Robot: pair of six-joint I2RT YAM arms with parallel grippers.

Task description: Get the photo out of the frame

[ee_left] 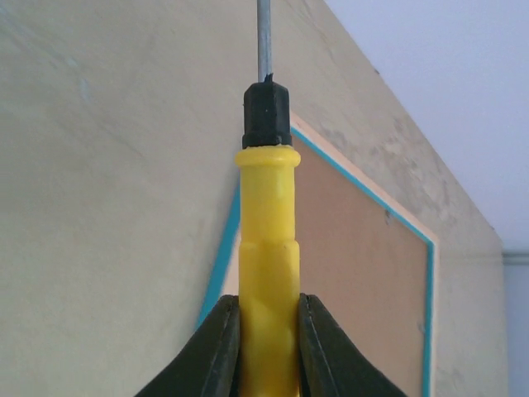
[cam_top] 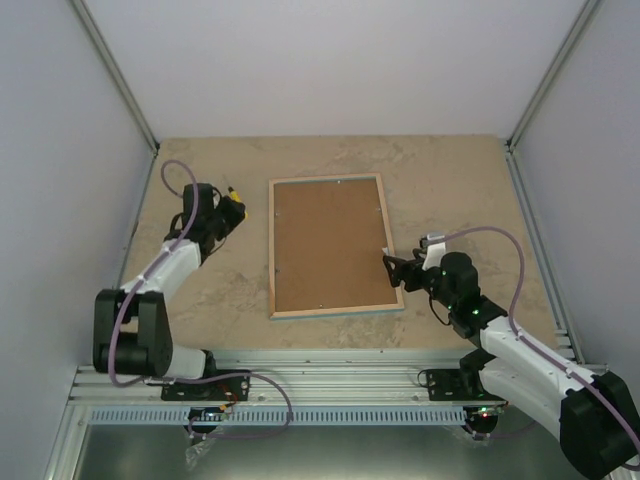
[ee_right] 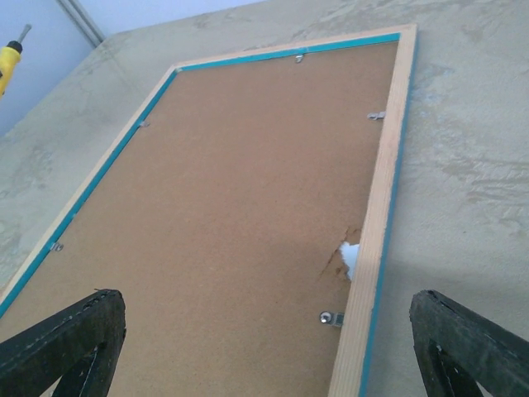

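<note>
The frame (cam_top: 272, 250) lies face down in the middle of the table, its brown fibreboard backing (cam_top: 330, 245) up. The photo is hidden beneath the backing. In the right wrist view the wooden right edge of the frame (ee_right: 376, 223) runs between my wide-apart fingers, and a torn spot (ee_right: 351, 255) in the backing shows white. My right gripper (ee_right: 264, 310) hovers open over the frame's right edge (cam_top: 393, 266). Left of the frame, my left gripper (cam_top: 226, 213) is shut on a yellow-handled screwdriver (ee_left: 266, 215), whose shaft points toward the back left, away from the frame.
Small metal tabs hold the backing in the frame, one near my right gripper (ee_right: 329, 318), another further along the same edge (ee_right: 376, 116). White walls close in the beige table (cam_top: 450, 190) on three sides. A metal rail (cam_top: 320, 375) runs along the near edge.
</note>
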